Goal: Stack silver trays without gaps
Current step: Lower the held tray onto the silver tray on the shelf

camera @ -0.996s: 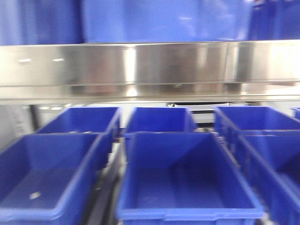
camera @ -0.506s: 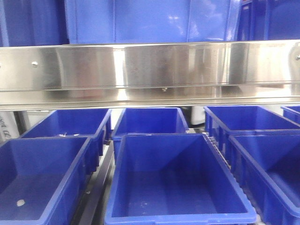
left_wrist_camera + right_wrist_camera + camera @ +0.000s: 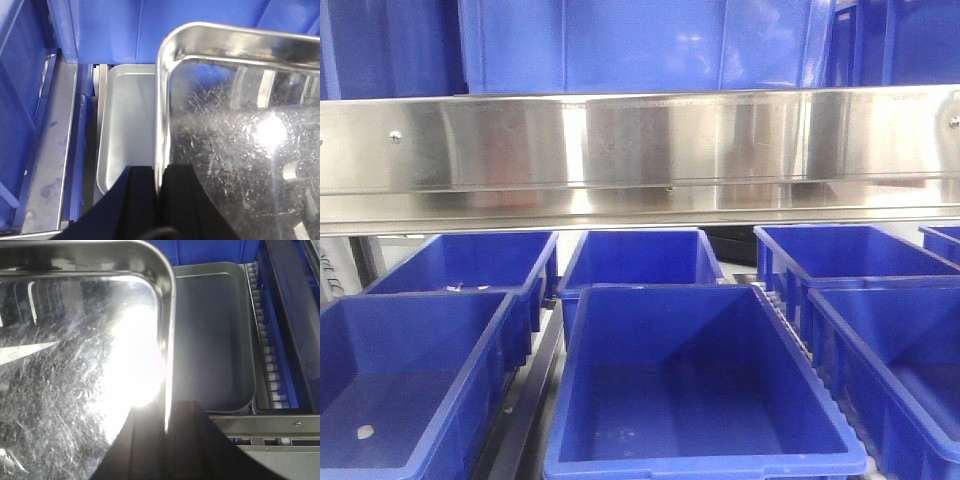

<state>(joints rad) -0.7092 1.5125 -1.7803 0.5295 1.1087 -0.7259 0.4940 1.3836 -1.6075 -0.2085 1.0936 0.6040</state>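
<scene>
Steel upper tray half hides the lower tray beneath.

The left gripper pinches the left rim of the scratched upper silver tray, one black finger on each side. A lower silver tray shows beneath it to the left, beside a grey rail, with blue bins behind.

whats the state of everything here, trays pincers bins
upper tray: gripped on both side rims, apparently raised, not nested
lower tray: lying flat beneath, empty where visible
left pincer: shut on upper tray's rim
right pincer: shut on upper tray's opposite rim
blue bins: upright, open-topped; middle one empty
</scene>
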